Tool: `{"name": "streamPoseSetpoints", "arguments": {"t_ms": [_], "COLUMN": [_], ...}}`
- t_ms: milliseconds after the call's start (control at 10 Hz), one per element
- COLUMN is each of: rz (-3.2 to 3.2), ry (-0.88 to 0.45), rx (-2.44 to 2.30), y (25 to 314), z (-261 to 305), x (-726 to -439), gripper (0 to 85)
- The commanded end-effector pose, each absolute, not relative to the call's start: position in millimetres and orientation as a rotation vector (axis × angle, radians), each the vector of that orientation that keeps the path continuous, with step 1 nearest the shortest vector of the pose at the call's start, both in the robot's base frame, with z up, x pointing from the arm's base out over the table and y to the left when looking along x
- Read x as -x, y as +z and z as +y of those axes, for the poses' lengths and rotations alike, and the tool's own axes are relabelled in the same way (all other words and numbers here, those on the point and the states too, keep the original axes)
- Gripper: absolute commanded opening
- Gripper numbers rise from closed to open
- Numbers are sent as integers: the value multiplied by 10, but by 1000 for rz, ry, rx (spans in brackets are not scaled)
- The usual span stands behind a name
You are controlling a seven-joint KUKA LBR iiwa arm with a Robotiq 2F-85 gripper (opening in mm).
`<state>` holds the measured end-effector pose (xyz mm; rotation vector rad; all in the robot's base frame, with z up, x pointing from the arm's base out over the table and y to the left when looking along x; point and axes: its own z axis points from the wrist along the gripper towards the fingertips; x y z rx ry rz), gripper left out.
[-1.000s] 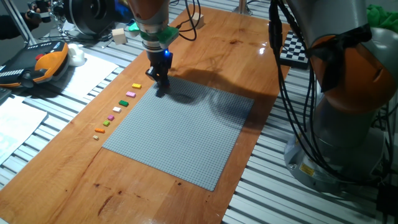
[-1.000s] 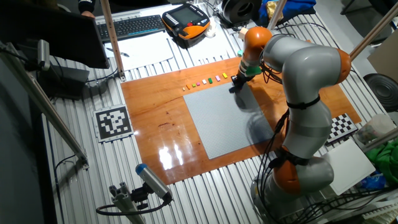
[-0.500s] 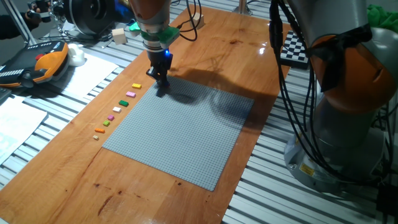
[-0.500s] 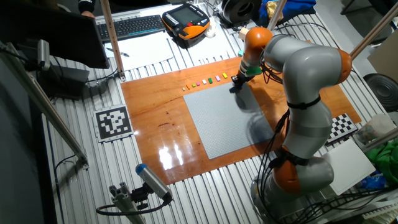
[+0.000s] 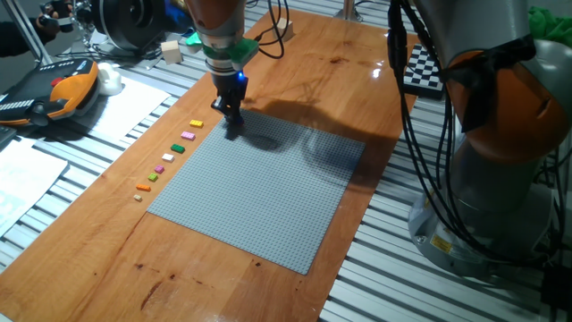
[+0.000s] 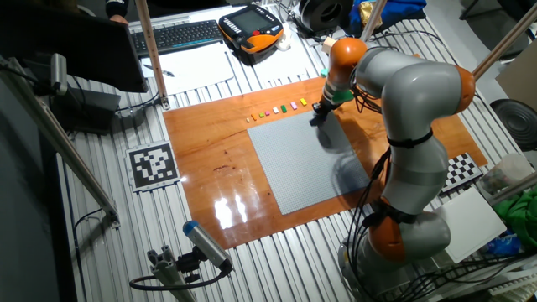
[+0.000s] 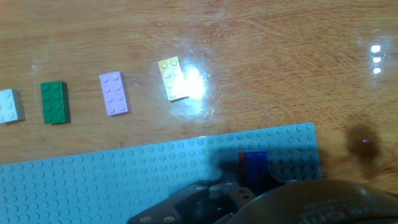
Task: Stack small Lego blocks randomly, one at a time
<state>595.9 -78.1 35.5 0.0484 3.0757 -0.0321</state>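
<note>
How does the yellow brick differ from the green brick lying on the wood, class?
Colour: the yellow brick is pale yellow and the green brick dark green. Light: glare washes over the yellow brick; the green brick has none. Position: the yellow brick lies at the end of the row near the baseplate corner, the green brick two places further along. Both are flat, two studs wide, and lie loose on the wood.

A wooden tabletop [image 5: 295, 54] fills the middle of both fixed views. A large grey studded baseplate [image 5: 259, 192] lies flat on it at centre frame. Left of the plate's edge a row of small bricks rests on the bare wood: in the hand view, from upper middle to left edge, yellow [image 7: 173, 78], pink [image 7: 114, 93], green [image 7: 54, 102] and white [image 7: 10, 105].
</note>
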Motion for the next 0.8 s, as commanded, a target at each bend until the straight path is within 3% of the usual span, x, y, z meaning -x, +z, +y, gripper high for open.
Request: {"name": "streamPoseSetpoints", "arguments": {"t_ms": [0, 700], "rz": [3076, 3070], "ry": [-34, -51], "rx": [-43, -26], "y": [352, 309], "z": [-780, -799], "x": [-5957, -5937], "gripper": [0, 0]}}
